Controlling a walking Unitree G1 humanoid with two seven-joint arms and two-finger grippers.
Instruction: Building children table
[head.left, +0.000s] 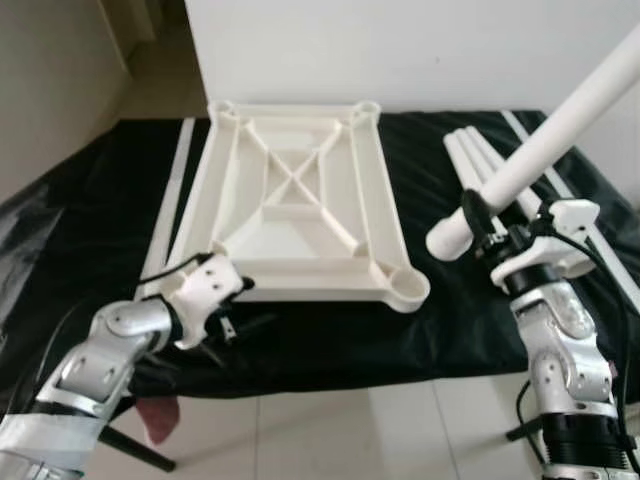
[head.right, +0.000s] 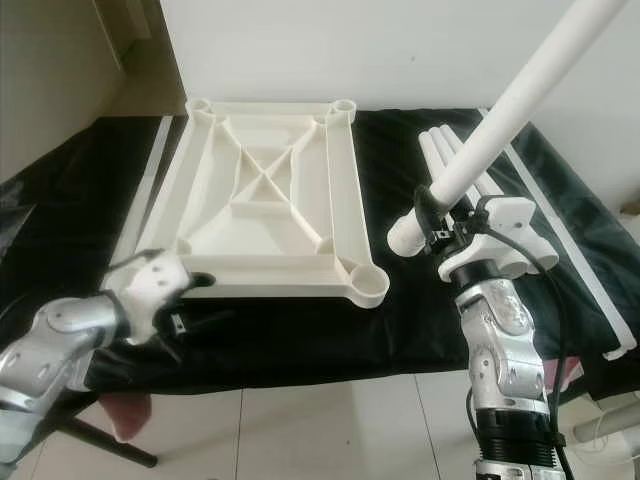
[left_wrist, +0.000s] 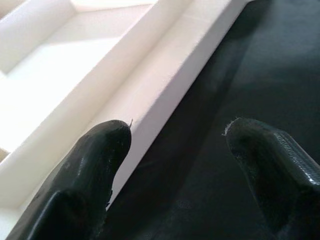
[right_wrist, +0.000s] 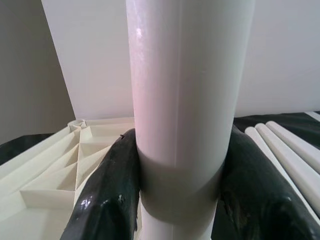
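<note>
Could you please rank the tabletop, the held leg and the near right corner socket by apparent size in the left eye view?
1. Tabletop, largest.
2. Held leg in the right gripper; being nearer the camera inflates it.
3. Corner socket, smallest.

We can read no text, label, brand, number or sign on anything here; every surface we see is plain and unmarked.

Both eye views look forward and down from above the tabletop's (head.left: 300, 200) near edge, sharing it. The left wrist view sits close over that edge; the right wrist view looks across the tabletop (right_wrist: 55, 170), close against a leg (right_wrist: 185, 100).
</note>
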